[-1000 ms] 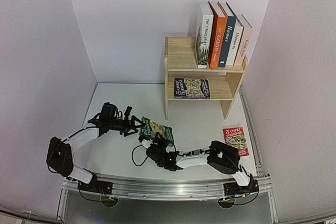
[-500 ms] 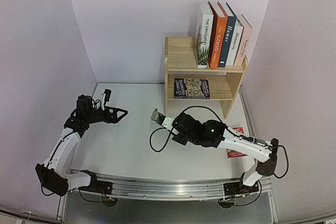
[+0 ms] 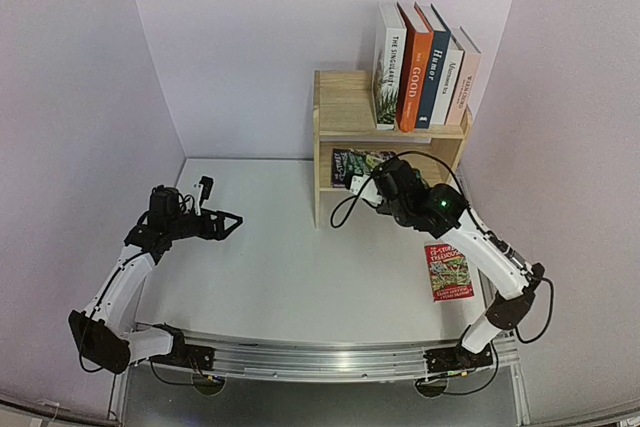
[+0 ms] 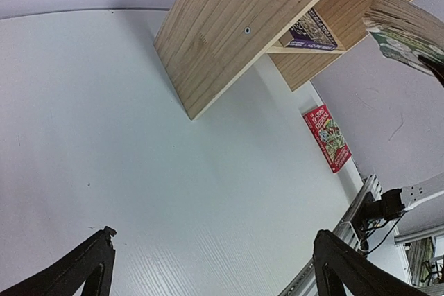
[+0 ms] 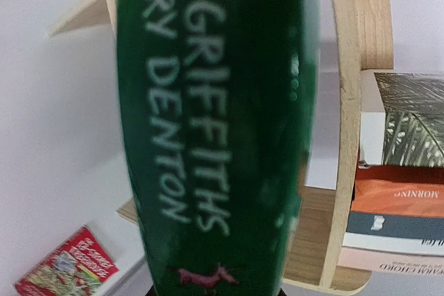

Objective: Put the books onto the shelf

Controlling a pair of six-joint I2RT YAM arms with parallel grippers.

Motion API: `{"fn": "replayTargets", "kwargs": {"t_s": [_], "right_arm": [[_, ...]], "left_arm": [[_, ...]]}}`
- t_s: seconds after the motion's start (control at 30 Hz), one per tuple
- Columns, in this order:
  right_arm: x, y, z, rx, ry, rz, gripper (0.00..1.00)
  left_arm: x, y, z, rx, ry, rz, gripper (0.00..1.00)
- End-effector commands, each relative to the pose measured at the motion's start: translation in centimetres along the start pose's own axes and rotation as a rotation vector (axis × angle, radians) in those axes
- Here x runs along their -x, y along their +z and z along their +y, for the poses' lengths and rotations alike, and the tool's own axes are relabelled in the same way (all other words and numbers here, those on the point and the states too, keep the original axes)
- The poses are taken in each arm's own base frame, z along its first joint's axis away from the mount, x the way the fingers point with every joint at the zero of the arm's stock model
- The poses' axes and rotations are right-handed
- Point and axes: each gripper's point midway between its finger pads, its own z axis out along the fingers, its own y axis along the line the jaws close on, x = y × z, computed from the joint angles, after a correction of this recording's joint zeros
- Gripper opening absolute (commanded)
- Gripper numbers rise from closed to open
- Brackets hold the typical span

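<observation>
Five books [image 3: 425,65] top the shelf [image 3: 345,107]; right hand [image 3: 370,185] clamps green book [image 5: 215,123], left hand [image 4: 211,240] apart.

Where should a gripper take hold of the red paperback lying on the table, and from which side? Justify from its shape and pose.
Probably the long edge facing the open table, coming from above and from the left. The red paperback lies flat, cover up, so only its thin edges offer a pinch, and its other long edge sits close to the right wall.

The green book [image 5: 215,136] is blurred and cut off top and bottom.
</observation>
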Motion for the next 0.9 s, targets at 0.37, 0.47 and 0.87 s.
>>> {"fn": "replayTargets", "kwargs": {"t_s": [0.37, 0.47, 0.87], "right_arm": [[3.4, 11.8, -4.7, -0.187, -0.149, -0.153, 0.00], [3.1, 13.4, -2.5, -0.134, -0.171, -0.148, 0.00], [1.3, 16.9, 2.1, -0.023, -0.219, -0.113, 0.00]], "left_arm": [[-0.1, -0.9, 0.1, 0.041, 0.046, -0.016, 1.00], [-0.1, -1.0, 0.2, 0.050, 0.049, -0.020, 1.00], [-0.7, -0.9, 0.5, 0.057, 0.044, -0.008, 1.00]]}}
